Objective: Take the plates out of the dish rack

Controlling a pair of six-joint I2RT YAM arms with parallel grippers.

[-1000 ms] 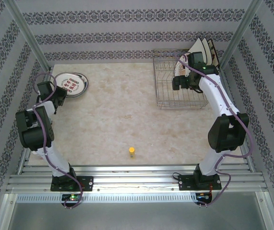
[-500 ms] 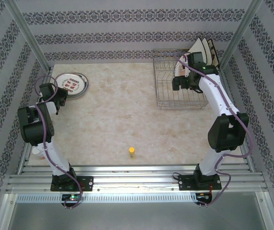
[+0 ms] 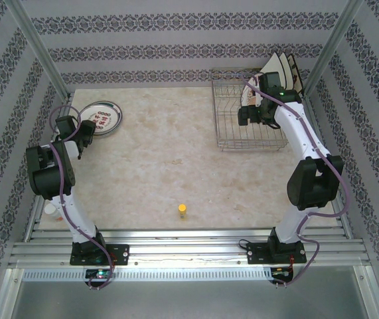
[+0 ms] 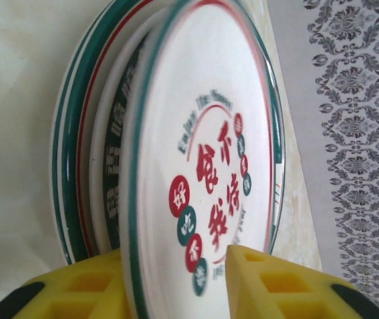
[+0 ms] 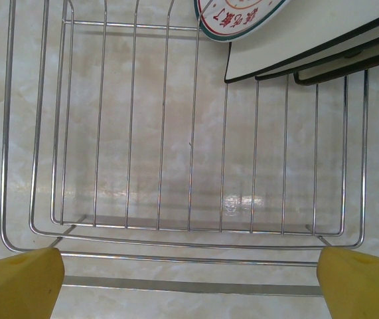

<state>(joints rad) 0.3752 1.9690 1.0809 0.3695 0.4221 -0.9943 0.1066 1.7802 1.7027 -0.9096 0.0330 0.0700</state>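
Left pincer has shifted rightward and loosened since a second ago | jaws part-open astride the rim of the round plate, seemingly unclamped | plate tilted on the stack, counter far-left | right pincer wide above the dish rack, square plates leaning at its far end

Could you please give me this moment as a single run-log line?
left hand astride rim of top plate at stack, grip unclear | right hand open over dish rack | plates standing in rack
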